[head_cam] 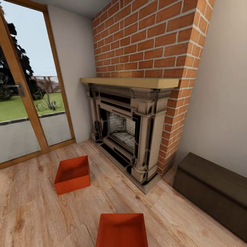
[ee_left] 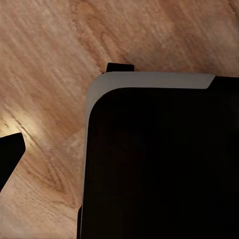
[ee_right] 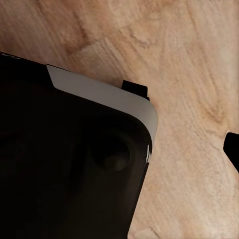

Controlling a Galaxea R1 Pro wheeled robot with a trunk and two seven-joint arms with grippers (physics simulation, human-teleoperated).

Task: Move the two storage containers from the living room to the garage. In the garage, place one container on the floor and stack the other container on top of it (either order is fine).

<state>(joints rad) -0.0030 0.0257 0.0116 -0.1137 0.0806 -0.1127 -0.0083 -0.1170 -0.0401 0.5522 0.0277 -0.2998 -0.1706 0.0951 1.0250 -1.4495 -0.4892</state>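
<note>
Two orange-red storage containers sit on the light wood-plank floor (head_cam: 31, 212) of the living room, both lidless and empty as far as I can see. One container (head_cam: 72, 174) is out in front of the glass doors (head_cam: 27, 99), the nearer container (head_cam: 122, 229) is at the bottom edge, well apart from it. Brick fireplace (head_cam: 130, 133) behind, dark brown chest (head_cam: 212, 188) off right. Wrist views give black robot body (ee_left: 159, 164) over planks, so can't tell how either gripper stands.

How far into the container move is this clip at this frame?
Nothing looks done yet. Both storage containers, one near the glass door and one at the head view's bottom edge, sit empty on the living room's wood-plank floor by the fireplace. Nothing is in hand; the wrist views show only planks and the robot's dark body. Pickup, transport and stacking in the garage all remain.
</note>
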